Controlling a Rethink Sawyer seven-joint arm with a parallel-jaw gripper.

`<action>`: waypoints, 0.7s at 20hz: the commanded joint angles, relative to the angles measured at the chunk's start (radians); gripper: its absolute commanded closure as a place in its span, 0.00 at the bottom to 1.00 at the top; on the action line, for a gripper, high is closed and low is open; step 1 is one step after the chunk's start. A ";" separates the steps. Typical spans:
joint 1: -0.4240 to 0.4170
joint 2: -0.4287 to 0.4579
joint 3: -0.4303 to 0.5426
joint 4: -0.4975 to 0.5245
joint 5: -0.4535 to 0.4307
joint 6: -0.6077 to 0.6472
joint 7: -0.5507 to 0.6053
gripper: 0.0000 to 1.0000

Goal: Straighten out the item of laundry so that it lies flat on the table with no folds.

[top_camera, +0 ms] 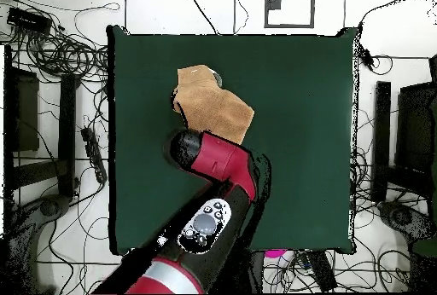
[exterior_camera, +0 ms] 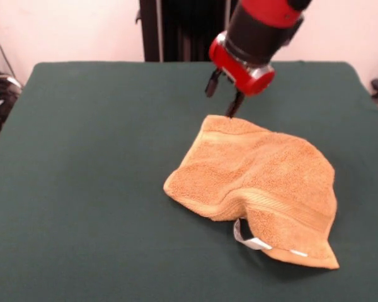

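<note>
Across the large dark green felt-covered table (exterior_camera: 82, 157), the red and black arm's gripper (exterior_camera: 223, 96) hangs with jaws spread apart, grasping nothing; one fingertip (exterior_camera: 233, 111) touches the far corner of the rumpled orange-tan terry towel (exterior_camera: 258, 182), lying toward the table's near edge, white tag (exterior_camera: 247, 239) showing.

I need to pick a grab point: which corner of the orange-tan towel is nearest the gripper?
The far corner of the orange-tan terry towel, directly beneath the black-fingered gripper; the other corners lie nearer the camera.
</note>
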State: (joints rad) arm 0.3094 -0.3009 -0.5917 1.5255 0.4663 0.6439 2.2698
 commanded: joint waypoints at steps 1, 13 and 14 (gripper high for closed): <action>-0.007 -0.060 0.147 0.005 0.022 0.160 0.169 0.00; -0.026 0.135 0.174 -0.063 0.009 -0.002 0.197 0.00; -0.032 0.139 0.184 -0.061 0.013 -0.014 0.190 0.00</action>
State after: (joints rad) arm 0.2643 -0.3090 -0.5833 1.5079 0.4657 0.6873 2.2698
